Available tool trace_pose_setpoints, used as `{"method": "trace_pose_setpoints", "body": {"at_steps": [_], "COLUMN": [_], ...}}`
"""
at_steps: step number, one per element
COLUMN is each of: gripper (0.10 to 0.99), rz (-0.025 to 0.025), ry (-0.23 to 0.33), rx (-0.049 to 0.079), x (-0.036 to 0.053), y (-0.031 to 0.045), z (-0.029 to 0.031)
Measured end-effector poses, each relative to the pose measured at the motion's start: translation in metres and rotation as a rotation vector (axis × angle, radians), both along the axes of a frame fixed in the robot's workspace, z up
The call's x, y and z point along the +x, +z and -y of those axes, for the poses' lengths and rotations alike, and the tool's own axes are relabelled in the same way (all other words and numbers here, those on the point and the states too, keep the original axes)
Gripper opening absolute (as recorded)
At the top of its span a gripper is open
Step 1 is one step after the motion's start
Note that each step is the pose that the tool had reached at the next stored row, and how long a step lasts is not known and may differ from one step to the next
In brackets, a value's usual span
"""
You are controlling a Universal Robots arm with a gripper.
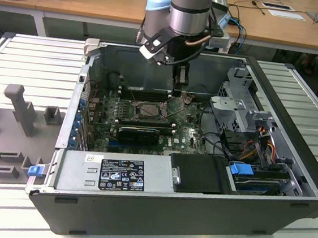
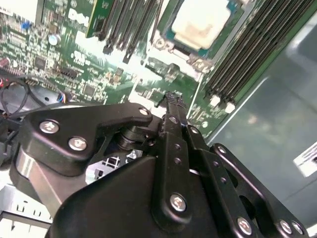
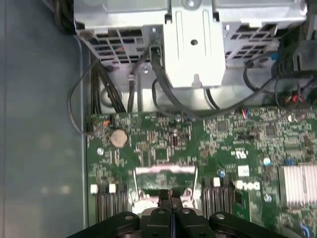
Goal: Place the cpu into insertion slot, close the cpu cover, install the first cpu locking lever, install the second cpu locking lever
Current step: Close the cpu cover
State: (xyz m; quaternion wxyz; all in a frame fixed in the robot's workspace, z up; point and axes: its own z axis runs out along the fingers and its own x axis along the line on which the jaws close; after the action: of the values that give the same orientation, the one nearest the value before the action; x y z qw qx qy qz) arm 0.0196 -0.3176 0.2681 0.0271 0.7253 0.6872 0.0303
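The pincer [image 2: 171, 99] was seen fully shut, nothing gripped. The cpu [image 2: 200, 22] was found seated in the insertion slot [image 2: 159, 43] just beyond its tips, and the cpu cover [image 3: 166, 171] was seen raised close before them. Closing the cover was judged the step in hand; a steady push on that plate would be called for.

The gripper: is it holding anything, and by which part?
Nothing that shows. In the second wrist view the gripper has its fingers shut together with nothing between them. The cpu lies in the insertion slot, apart from it.
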Motion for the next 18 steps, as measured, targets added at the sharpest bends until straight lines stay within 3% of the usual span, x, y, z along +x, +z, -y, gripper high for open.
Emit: {"method": "trace_pose_setpoints", "body": {"at_steps": [4,18], "gripper": [0.106,0.106], "rz": [-0.0006,-0.002], "ry": [0.0,0.0], "rx": [0.0,0.0], "x": [0.0117,0.0291], "y": [-0.0018,-0.005], "z": [0.0001,0.0]}}
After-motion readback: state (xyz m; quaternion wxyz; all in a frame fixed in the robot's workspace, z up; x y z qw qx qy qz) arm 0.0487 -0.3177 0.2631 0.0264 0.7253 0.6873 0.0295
